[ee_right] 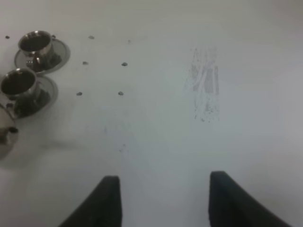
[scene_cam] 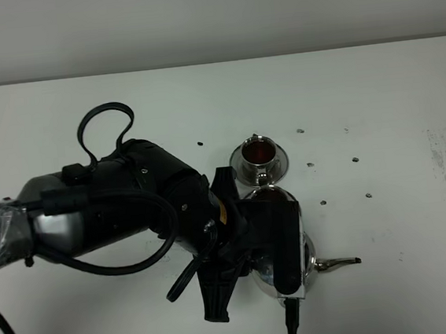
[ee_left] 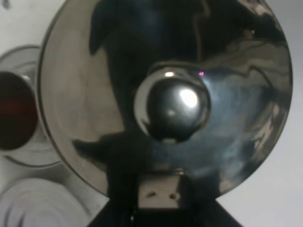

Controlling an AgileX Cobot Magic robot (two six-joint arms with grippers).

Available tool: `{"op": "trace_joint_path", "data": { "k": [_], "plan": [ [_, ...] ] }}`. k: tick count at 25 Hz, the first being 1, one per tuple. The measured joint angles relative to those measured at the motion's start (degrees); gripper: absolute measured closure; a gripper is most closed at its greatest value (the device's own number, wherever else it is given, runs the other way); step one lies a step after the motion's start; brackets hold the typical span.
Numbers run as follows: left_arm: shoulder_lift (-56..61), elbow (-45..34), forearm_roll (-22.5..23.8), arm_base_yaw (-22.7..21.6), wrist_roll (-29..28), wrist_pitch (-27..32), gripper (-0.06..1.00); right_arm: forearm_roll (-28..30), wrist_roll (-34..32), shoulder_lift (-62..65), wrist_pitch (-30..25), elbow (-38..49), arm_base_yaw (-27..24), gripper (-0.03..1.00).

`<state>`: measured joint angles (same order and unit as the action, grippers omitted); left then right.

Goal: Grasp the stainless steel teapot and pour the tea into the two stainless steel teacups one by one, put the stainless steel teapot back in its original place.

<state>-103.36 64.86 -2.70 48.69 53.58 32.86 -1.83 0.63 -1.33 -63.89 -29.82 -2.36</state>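
left gripper (scene_cam: 286, 283): clamped on shiny squat steel teapot (ee_left: 165, 94) | right gripper (ee_right: 163, 201): held open | two small steel teacups (ee_right: 35, 43) seen well ahead of it

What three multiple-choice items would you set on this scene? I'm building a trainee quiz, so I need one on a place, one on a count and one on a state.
1. In the high view, which way does the stainless steel teapot point its spout?
A. To the right
B. To the left
C. At the far wall

2. How many teacups on saucers does the right wrist view show?
A. One
B. Two
C. Three

3. What state is the right gripper in?
A. Shut on a cup
B. Open, holding nothing
C. Shut on the teapot

Key:
1 A, as the thin spout sticks out rightward from under the arm.
2 B, as two teacups each stand on a saucer.
3 B, as its fingers stand apart over bare table.
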Motion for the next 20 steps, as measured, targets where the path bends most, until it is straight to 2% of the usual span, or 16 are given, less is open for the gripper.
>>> {"op": "trace_joint_path", "data": {
  "k": [11, 16, 20],
  "plan": [
    [-4.08, -0.02, 0.0, -1.09, -0.21, -2.21, 0.74, 0.0, 0.0, 0.0, 0.0, 0.0, 0.0, 0.53],
    [-0.85, -0.06, -0.29, -1.18, -0.64, -1.95, 0.74, 0.0, 0.0, 0.0, 0.0, 0.0, 0.0, 0.53],
    [3.18, -0.06, 0.9, -3.39, -3.76, -0.74, 0.74, 0.0, 0.05, 0.0, 0.0, 0.0, 0.0, 0.53]
  ]
}}
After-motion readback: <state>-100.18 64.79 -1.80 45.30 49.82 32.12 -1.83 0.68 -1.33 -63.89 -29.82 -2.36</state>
